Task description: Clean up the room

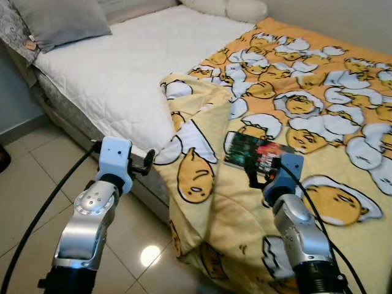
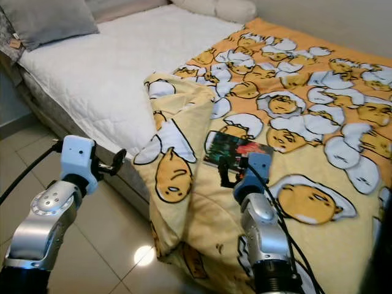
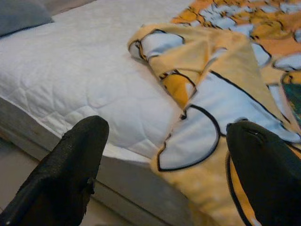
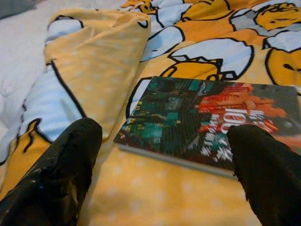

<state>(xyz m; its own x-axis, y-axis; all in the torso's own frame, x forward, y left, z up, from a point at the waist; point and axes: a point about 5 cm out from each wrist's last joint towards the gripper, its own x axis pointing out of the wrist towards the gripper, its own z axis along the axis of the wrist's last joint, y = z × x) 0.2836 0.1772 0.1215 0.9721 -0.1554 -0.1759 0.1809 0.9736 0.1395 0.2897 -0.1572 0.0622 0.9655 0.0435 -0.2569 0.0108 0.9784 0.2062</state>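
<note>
Right gripper (image 4: pixel 160 165): fingers spread, empty, just short of the book.
Book (image 1: pixel 254 153): flat on the blanket (image 1: pixel 318 110), at its 12 o'clock; stiff, thin, probably light; take the near edge.
Left gripper (image 3: pixel 164 169): open, facing the folded blanket corner.
In the way: soft folds at 10 o'clock; mattress (image 1: pixel 122 67) beyond.

both arms are silver, rounded metal shells with small dark screw holes, each ending in a pale blue boxy wrist block. the left gripper (image 1: pixel 149 160) and right gripper (image 1: pixel 254 177) have black fingers (image 3: pixel 70 165) with a rough, grainy surface. a thick black cable runs along each arm to its blue block.
</note>
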